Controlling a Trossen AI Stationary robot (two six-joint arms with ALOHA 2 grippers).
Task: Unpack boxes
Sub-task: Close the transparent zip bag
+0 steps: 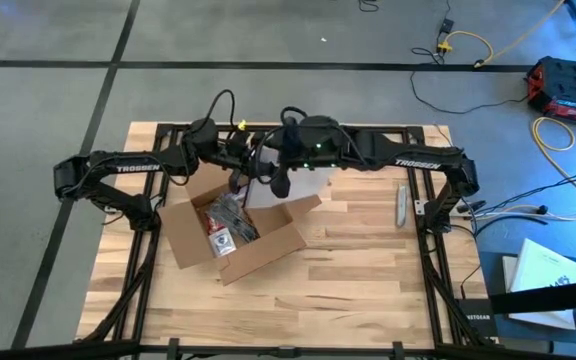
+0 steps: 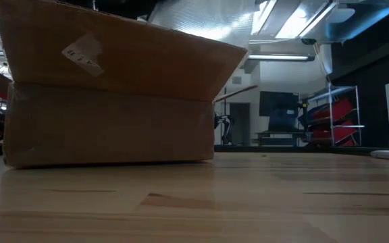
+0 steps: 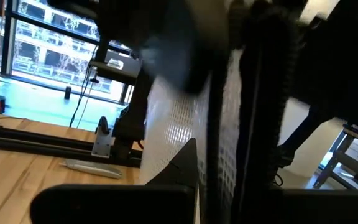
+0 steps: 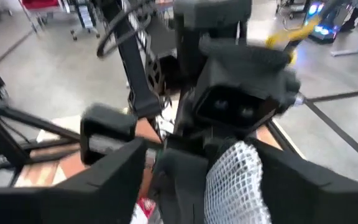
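Observation:
The brown cardboard box (image 1: 233, 232) rests on its bottom on the wooden table, left of centre, with its flaps spread open. In the low view the box (image 2: 107, 101) fills the left. A clear bubble-wrap bag (image 1: 298, 185) hangs above the box's far right corner; its lower part (image 2: 204, 17) shows over the box. My left gripper (image 1: 240, 172) is shut on the bag, level, from the left. My right gripper (image 4: 229, 186) reaches in from the right, open, with its fingers on either side of the bag's bubbled edge (image 4: 241, 180). My left gripper holds the bubble-wrap bag by its upper part (image 3: 176, 134), coming in level from the table's left. The bag hangs below it, lifted clear of the box. The gripper's own body hides the exact place of contact.
Dark packed items and a small red-and-blue object (image 1: 223, 240) lie inside the box. A grey box cutter (image 1: 401, 205) lies on the table at the right. The black frame rails (image 1: 438, 250) run along the table's sides. Bare wood lies in front of the box.

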